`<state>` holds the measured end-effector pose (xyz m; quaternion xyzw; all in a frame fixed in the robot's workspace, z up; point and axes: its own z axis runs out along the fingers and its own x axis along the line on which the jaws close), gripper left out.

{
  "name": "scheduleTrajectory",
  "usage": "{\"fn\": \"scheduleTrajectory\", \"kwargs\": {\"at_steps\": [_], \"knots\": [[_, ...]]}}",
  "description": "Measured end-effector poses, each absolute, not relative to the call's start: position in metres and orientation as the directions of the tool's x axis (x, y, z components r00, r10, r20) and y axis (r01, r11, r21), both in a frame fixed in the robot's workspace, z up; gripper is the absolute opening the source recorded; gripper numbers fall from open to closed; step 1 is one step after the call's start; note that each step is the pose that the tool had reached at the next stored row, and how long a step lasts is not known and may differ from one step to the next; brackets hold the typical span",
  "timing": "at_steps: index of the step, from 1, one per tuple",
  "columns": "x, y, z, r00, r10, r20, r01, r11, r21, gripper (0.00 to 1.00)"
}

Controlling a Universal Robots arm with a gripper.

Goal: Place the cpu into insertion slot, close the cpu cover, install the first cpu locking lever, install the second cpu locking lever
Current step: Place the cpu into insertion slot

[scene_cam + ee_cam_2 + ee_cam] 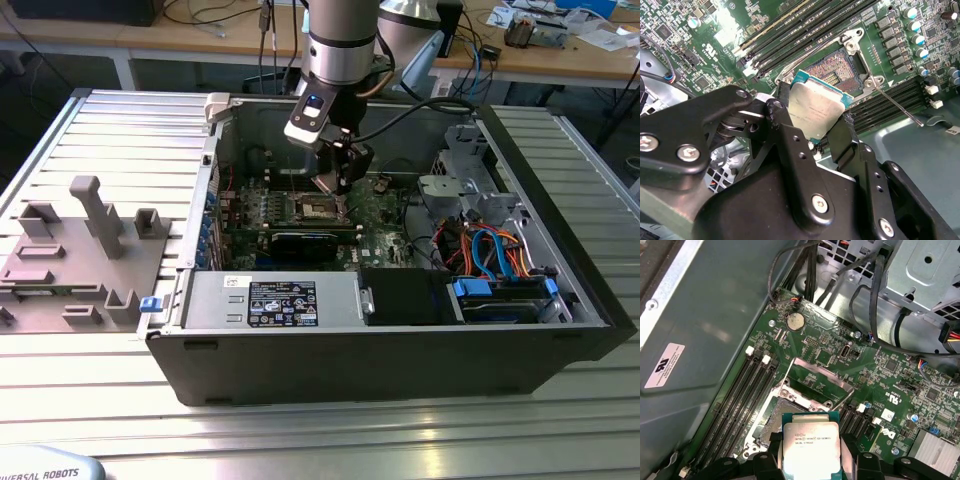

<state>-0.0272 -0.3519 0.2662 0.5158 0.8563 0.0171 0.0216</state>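
Firstly, exterior view: gripper (341,190) inside the open-topped computer case (400,350), just above the green motherboard (385,215) and at the edge of the insertion slot (312,208). Open room over the slot toward the exterior view's left. Tighter toward the exterior view's right, near the grey drive cage (455,185) and its blue and orange cables (490,250). Case walls upright on all four sides. Grey fixture block (90,240) well apart, outside the case on the ribbed table (130,120).

Second wrist view: gripper (814,131) clamped on the cpu (815,111), with a black finger (782,125) pressed against each of two opposite edges (dull metal top toward the camera, green rim showing along two sides). Chip held at a tilt, not seated. Insertion slot (837,72) just beyond it, contact field bare. Thin locking lever (895,103) lying outward beside the slot, clear of the opening. Memory slots (800,30) running close along the far side of the socket.

First wrist view: cpu (811,447) between the two fingers of the gripper (812,466), edges at a clear angle to the socket frame. Insertion slot (771,417) partly visible past one edge of the chip. Contact between chip and slot impossible to judge. Standing open off the board at the far side of the slot, cpu cover (826,375), green board visible through its cut-out middle. Memory slots (737,400) close along one flank of the socket. Coin cell (795,320) and black cable bundle (875,300) farther off, toward the case wall.
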Motion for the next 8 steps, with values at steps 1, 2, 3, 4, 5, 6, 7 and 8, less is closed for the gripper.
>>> {"fn": "scheduleTrajectory", "kwargs": {"at_steps": [1, 2, 3, 4, 5, 6, 7, 8], "knots": [[-0.0272, -0.352, 0.2662, -0.466, 0.885, -0.019, 0.883, 0.466, 0.052, 0.55], [-0.0272, -0.352, 0.2662, -0.464, 0.885, -0.019, 0.884, 0.465, 0.052, 0.55], [-0.0272, -0.3519, 0.2662, -0.463, 0.886, -0.019, 0.885, 0.463, 0.052, 0.55], [-0.0272, -0.352, 0.2662, -0.462, 0.887, -0.019, 0.885, 0.462, 0.052, 0.55], [-0.0272, -0.3519, 0.2662, -0.46, 0.888, -0.019, 0.886, 0.46, 0.052, 0.55], [-0.0272, -0.3519, 0.2662, -0.458, 0.889, -0.019, 0.887, 0.458, 0.052, 0.55], [-0.0272, -0.352, 0.2662, -0.457, 0.889, -0.019, 0.888, 0.458, 0.052, 0.55], [-0.0272, -0.352, 0.2662, -0.456, 0.89, -0.019, 0.888, 0.457, 0.052, 0.55]]}}
